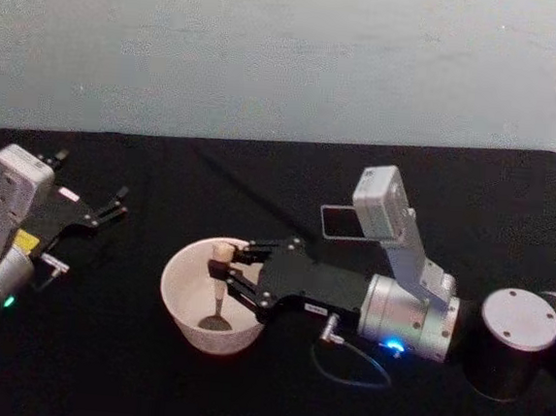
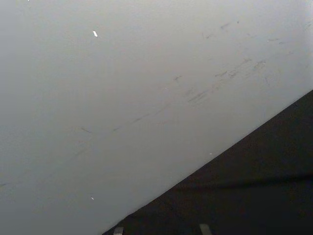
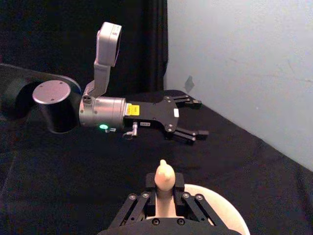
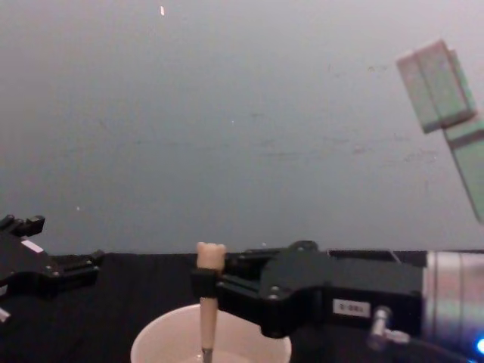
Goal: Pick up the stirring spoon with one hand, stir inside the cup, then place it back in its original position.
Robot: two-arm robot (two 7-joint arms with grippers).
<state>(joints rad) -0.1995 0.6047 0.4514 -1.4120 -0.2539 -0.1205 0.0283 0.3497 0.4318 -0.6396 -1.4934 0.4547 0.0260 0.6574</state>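
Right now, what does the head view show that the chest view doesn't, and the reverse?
Head, not chest: the spoon reaching down to its bowl, low inside the cup, and the holder behind the right arm. Chest, not head: the spoon's handle from the side, standing upright. Both: the right pincer shut on the handle over the cup, and the left pincer open, parked to the left.

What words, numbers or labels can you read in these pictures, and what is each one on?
No text reads clearly.
White label on the right gripper: dark print, too blurred to read.
Yellow label on the left gripper: too small to read.
Small white label beside it: too small to read.
Cup and stirring spoon: no print visible.
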